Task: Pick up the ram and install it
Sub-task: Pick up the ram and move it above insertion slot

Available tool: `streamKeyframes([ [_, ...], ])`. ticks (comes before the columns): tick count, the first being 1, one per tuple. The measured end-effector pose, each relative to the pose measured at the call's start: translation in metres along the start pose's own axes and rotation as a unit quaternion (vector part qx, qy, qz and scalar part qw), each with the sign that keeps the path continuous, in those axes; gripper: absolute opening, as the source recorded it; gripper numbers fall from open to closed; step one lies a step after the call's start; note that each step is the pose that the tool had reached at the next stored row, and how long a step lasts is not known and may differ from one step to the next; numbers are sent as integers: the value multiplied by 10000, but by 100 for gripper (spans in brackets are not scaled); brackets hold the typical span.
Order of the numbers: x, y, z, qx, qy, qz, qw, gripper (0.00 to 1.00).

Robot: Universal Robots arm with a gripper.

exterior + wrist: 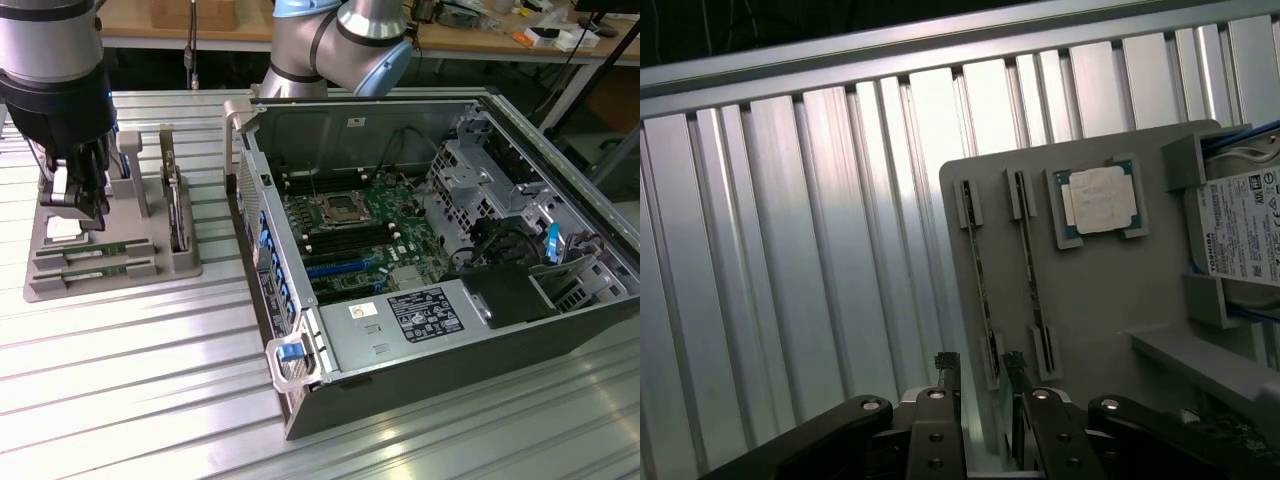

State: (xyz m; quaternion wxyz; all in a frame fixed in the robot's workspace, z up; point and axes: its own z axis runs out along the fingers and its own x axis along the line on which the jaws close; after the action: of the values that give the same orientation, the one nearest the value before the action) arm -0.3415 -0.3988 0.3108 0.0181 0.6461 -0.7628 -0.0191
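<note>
Gripper (75, 205): released, jaws apart, nothing held; hangs over gray holder (182, 266) at the exterior view's left.
Ram (95, 250): seated in holder slot, lower left, just under gripper.
Computer case (420, 385): open, centre-right.

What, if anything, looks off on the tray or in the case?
Nothing stands out. Both ram sticks sit straight on edge in their tray slots, the CPU lies flat in its pocket, and the drive sits in its holder. The case lies open. The gripper hangs over the sticks, fingers open.
</note>
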Motion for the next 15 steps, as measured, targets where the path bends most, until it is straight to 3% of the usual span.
streamKeyframes([
  [15, 0, -8, 142, 0, 0, 0, 10000, 30],
])
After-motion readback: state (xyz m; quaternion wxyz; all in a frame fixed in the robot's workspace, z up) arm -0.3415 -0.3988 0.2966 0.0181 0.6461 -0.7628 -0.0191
